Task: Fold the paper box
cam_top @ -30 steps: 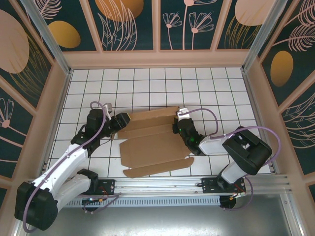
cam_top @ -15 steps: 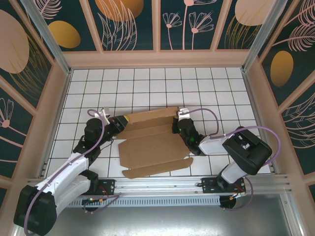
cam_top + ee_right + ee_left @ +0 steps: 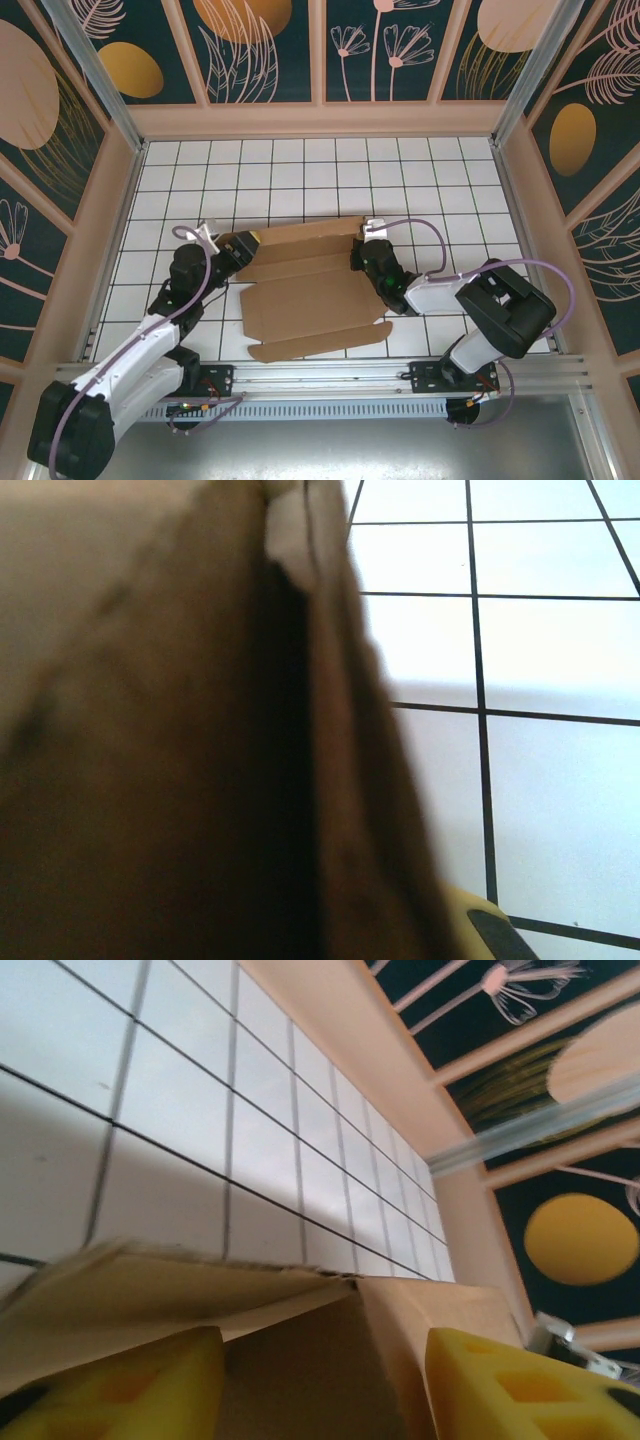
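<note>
- Since a second ago, your left arm (image 3: 130, 345) has drawn its wrist back toward 7 o'clock. The right arm (image 3: 470, 300) sits where it was.
- The white gridded table (image 3: 300, 170) carries the work.
- The paper box (image 3: 310, 305) lies as a mostly flat brown sheet around the table's centre, a little toward 6 o'clock. Its far flap (image 3: 300, 240) runs along the sheet's 12 o'clock side.
- Your left arm reaches from 7 o'clock up to the sheet's 9 o'clock corner, and the right arm comes in low from 4 o'clock.
- Your left gripper (image 3: 240, 243) sits at the 9 o'clock end of the far flap. In the left wrist view its yellow pads (image 3: 130, 1390) stand well apart, roughly half spread. Both are in front of the cardboard, with nothing clamped.
- Your right gripper (image 3: 360, 250) is at the 3 o'clock end of the same flap, closed tight. In the right wrist view the cardboard runs straight down against its yellow finger (image 3: 462, 920), so it reads as pinching the flap's edge.
</note>
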You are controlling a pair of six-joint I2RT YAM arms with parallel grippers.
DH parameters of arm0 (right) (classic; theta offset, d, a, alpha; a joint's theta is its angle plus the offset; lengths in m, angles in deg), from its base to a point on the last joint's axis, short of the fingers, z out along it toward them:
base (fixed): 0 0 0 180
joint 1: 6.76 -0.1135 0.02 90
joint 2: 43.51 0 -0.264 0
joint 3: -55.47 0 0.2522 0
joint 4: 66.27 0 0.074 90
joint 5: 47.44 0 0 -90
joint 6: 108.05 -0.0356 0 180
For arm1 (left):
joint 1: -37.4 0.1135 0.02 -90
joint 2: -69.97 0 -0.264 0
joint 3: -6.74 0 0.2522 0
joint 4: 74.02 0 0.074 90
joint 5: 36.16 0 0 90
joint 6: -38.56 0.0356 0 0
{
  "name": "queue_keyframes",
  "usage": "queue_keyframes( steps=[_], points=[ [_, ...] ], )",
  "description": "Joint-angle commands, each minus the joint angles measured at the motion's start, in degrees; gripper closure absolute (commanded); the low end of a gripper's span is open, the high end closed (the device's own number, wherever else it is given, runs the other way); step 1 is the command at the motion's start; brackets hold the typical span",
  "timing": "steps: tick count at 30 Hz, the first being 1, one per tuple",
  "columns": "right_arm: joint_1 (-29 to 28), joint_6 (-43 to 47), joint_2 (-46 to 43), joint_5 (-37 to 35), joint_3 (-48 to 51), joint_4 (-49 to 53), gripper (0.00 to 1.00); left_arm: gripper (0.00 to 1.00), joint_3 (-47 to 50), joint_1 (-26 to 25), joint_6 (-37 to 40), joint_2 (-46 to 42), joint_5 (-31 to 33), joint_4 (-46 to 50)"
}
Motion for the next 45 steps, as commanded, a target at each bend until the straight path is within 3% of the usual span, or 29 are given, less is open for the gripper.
queue_keyframes(
  steps=[1,4,9,12,19,23,28,33,38,45],
  points=[
    [0.7,-2.0,-1.3,-4.2,-0.6,5.7,1.0,0.44,-2.2,0.5,3.9,-3.9,9.5,13.1],
    [0.7,-1.9,-1.8,-4.9,-0.7,6.3,1.0,0.47,-2.1,0.5,4.5,-6.2,11.6,16.4],
    [0.9,-1.9,-1.6,-4.6,-1.3,7.0,1.0,0.66,-0.5,0.4,5.1,-7.9,10.8,17.2],
    [0.9,-1.8,-1.4,-4.1,-1.7,7.4,1.0,0.71,0.1,0.5,6.4,-7.8,8.7,16.7],
    [1.0,-0.7,-0.6,-2.6,-2.1,7.7,1.0,0.8,-0.7,0.5,8.1,-2.3,11.6,18.8],
    [0.9,-0.9,-0.8,-2.2,-2.0,8.2,1.0,0.72,-2.5,0.5,7.7,2.7,13.7,19.7],
    [1.0,-0.9,-0.5,-0.5,-1.9,8.2,1.0,0.71,-4.6,0.7,7.3,7.3,15.9,19.0],
    [1.0,-0.6,0.8,1.5,-2.7,8.8,1.0,0.66,-4.9,1.5,7.1,14.2,14.0,15.2],
    [1.1,-0.5,1.5,2.3,-3.2,9.0,1.0,0.5,-4.1,1.7,5.5,18.8,7.2,9.3],
    [1.2,-0.7,2.2,3.5,-3.9,8.9,1.0,0.35,-5.7,1.7,6.1,22.6,8.9,11.6]
  ],
)
